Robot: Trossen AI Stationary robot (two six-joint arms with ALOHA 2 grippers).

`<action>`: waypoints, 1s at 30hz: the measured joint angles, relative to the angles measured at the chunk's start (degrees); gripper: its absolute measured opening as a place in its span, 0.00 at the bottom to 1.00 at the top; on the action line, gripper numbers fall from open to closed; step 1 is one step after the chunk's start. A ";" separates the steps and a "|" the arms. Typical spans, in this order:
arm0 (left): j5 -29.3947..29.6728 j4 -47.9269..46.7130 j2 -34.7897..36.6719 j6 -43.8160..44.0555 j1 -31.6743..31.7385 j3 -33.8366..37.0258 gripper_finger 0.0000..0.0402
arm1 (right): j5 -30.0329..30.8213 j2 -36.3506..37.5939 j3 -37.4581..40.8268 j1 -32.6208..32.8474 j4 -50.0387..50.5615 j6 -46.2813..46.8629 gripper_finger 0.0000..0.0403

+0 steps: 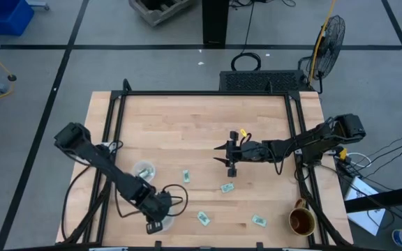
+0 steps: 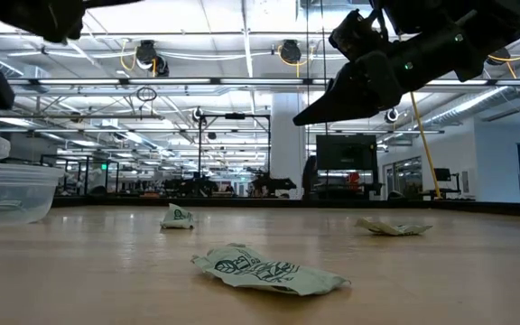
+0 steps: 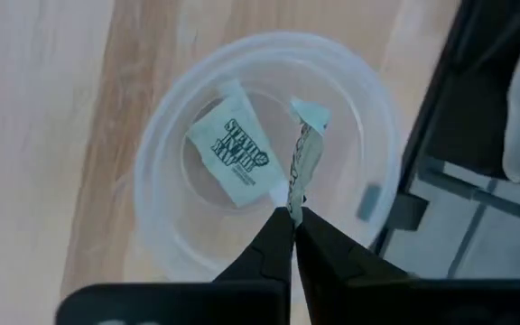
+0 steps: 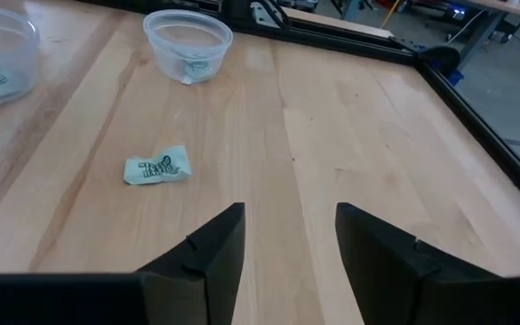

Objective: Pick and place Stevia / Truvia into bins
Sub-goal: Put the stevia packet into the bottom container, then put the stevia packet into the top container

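We've got the left gripper [image 3: 292, 217] pinched shut on a thin sachet [image 3: 303, 153], dangling it edge-on over the near cup [image 3: 260, 153], which already holds 1 packet [image 3: 237, 153] flat on its bottom. The right gripper [image 4: 287, 239] hangs mid-table with its fingers spread and nothing in them. 4 loose packets lie on the wood, like the one at [image 1: 227, 187], and another cup [image 1: 144, 170] sits further back. These look featherlight, floppy and crinkly to us, so we'd nip an edge or a raised corner and press down lightly; a flat one will probably slide away.
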State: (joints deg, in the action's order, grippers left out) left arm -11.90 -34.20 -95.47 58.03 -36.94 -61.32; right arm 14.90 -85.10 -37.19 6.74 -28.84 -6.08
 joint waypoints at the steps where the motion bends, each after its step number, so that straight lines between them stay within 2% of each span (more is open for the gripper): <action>1: -0.02 -0.20 -0.37 0.61 -0.01 0.00 0.06 | 0.00 0.00 0.00 0.00 -0.02 0.25 0.42; 6: -0.42 -0.33 -1.50 2.07 -0.01 0.00 0.12 | 0.00 0.00 0.00 0.00 -0.04 0.89 0.42; 13: -0.68 0.00 -1.43 0.96 1.24 -0.02 0.14 | 0.00 0.00 0.00 0.00 -0.02 0.87 0.42; 17: -4.65 -0.04 -1.41 0.76 3.80 -0.02 0.12 | -0.66 0.00 0.00 0.00 0.00 1.00 0.42; 21: -9.52 0.00 -0.56 0.11 7.35 -0.02 0.07 | -10.18 0.00 -0.02 -0.04 1.15 3.04 0.42; 24: -11.17 -0.26 1.00 -3.69 9.83 0.00 0.03 | -16.65 0.04 -0.02 0.10 2.96 5.16 0.42; 27: -10.54 0.03 3.91 -9.32 12.15 -0.07 0.01 | -19.48 0.04 -0.02 0.13 7.48 7.04 0.42; 30: -5.91 0.29 7.40 -14.18 13.85 -0.07 0.04 | -19.64 0.04 -0.02 0.28 13.41 7.83 0.42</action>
State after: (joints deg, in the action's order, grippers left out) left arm -17.81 -33.91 -88.07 43.85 -23.09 -61.39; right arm -4.75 -85.06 -37.21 7.02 -15.43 1.75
